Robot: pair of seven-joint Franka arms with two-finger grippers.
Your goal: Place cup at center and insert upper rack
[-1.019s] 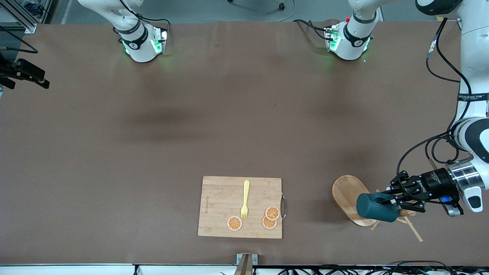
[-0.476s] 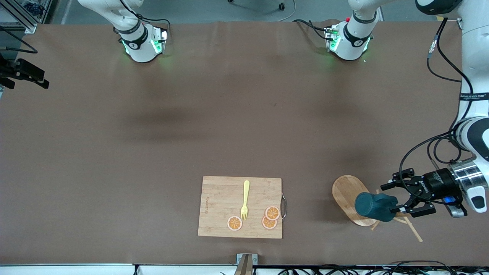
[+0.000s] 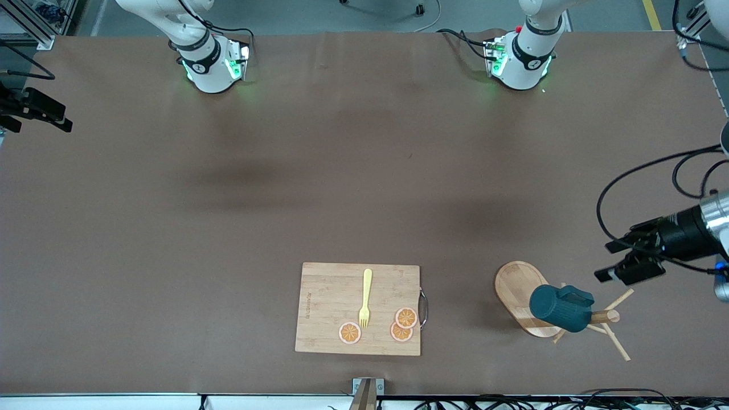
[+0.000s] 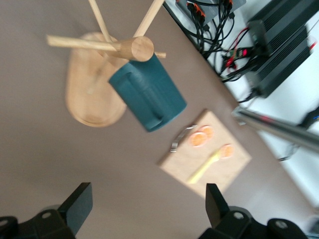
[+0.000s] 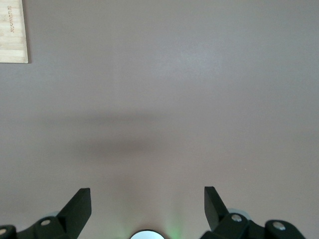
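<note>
— What do we see of the right gripper (image 5: pixel 147 209)?

— We find it up over bare brown table (image 3: pixel 319 171), fingers spread wide, nothing between them; that arm waits. A corner of the bamboo cutting board (image 3: pixel 357 308) shows in its wrist view, carrying a yellow fork (image 3: pixel 364 298) and three orange slices (image 3: pixel 402 324).

— And the left gripper (image 3: pixel 621 261)?

— We see it released, fingers apart, in the air near the mug tree (image 3: pixel 527 299). The teal cup (image 3: pixel 560 308) hangs on that tree, just below the gripper and apart from it.
</note>
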